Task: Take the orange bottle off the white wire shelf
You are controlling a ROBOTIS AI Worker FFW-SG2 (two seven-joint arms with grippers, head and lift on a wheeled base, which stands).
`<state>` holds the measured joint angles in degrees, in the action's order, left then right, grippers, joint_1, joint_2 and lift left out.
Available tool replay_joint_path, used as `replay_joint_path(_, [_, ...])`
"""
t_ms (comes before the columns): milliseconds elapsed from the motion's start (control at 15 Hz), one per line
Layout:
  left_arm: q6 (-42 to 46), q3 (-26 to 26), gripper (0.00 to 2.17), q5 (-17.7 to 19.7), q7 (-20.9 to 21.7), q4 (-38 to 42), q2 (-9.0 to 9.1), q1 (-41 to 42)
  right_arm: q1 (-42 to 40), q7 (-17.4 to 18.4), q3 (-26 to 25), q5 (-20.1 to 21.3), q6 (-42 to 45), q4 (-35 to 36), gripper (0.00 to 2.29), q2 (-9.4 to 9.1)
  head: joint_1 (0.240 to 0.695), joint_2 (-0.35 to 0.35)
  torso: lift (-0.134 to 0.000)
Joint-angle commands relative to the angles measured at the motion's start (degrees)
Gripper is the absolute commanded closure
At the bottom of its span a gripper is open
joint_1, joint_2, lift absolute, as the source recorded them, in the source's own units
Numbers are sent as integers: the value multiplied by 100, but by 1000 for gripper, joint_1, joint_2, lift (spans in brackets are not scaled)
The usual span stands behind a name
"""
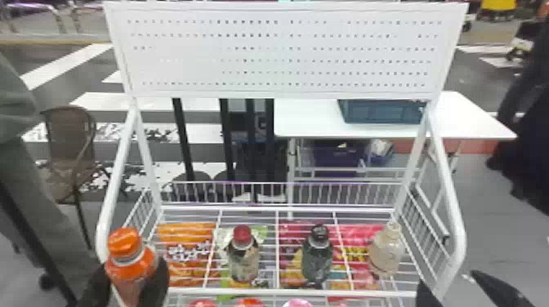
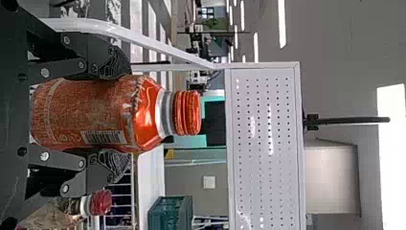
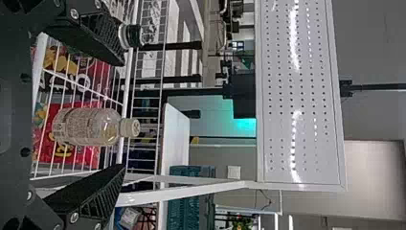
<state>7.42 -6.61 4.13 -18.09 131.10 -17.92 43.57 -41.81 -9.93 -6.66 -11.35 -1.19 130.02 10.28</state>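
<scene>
The wire shelf [image 1: 245, 291] looks like smooth metal; the panel [image 3: 301, 91] above it, glossy. The orange bottle [image 2: 146, 117]: shiny plastic.

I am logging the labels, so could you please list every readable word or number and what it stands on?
None can be quoted with certainty.
Orange bottle: barcode and print, too small.
Pale-capped bottle: print, too small.
Red-capped bottle, black-capped bottle: too blurred.
Packs seen through the wire shelf: lettering, crossed by wires, too blurred.

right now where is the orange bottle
In the head view the orange bottle is at the lower left, between the left gripper's fingers, beside the shelf's left post.
</scene>
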Motion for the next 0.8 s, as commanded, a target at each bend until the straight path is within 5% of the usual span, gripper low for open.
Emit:
replay_joint_path(0, [0, -68, 994, -97, -37, 39, 8, 73, -46, 0, -28, 1, 0, 23, 144, 0, 499, 0, 0])
replay_joint_path(733, [0, -59, 994, -97, -37, 39, 26, 3, -90, -9, -46, 1, 0, 58, 144, 0, 499, 0, 0])
